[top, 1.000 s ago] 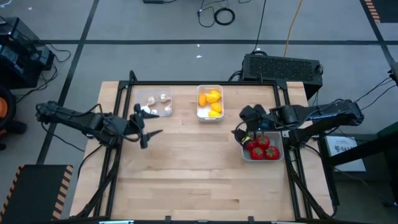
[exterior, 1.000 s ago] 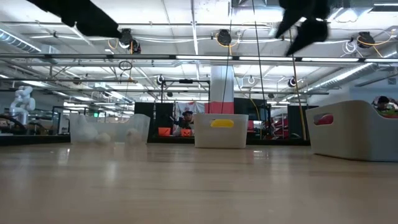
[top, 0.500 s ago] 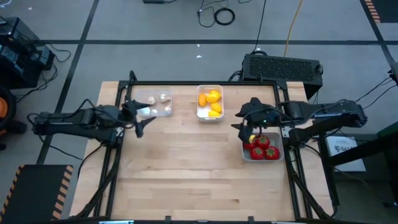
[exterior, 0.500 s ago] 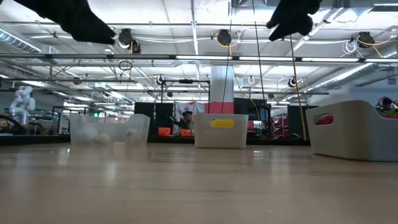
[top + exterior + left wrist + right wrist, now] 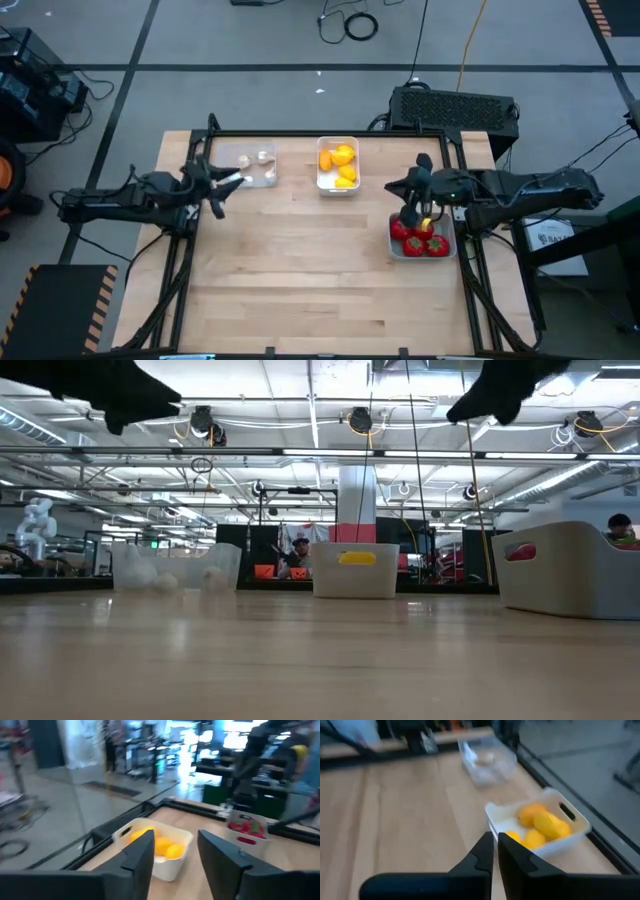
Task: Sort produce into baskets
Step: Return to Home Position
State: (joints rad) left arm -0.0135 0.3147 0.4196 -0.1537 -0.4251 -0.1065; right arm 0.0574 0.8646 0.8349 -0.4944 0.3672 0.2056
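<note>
Three trays hold the produce. The clear tray (image 5: 256, 165) has whitish bulbs, the white tray (image 5: 338, 165) has yellow and orange fruits (image 5: 540, 825), and the grey tray (image 5: 421, 238) has red tomatoes (image 5: 420, 238). My left gripper (image 5: 217, 192) hovers above the table just left of the clear tray. It is open, with nothing between its fingers (image 5: 142, 855). My right gripper (image 5: 410, 212) hangs over the grey tray's far left corner. Its fingers (image 5: 487, 852) are shut on nothing. In the low view both arms sit high above the tabletop.
A black box (image 5: 455, 108) stands beyond the table's far right corner. Bare wood (image 5: 300, 270) fills the middle and near half of the table. Black frame rails (image 5: 330, 133) run along the table's far edge and both sides.
My right gripper has shut and risen a little, ending over the grey tray. My left gripper has drawn back toward the left edge and a little toward the far edge. Neither carries anything, and the trays and produce have stayed put.
</note>
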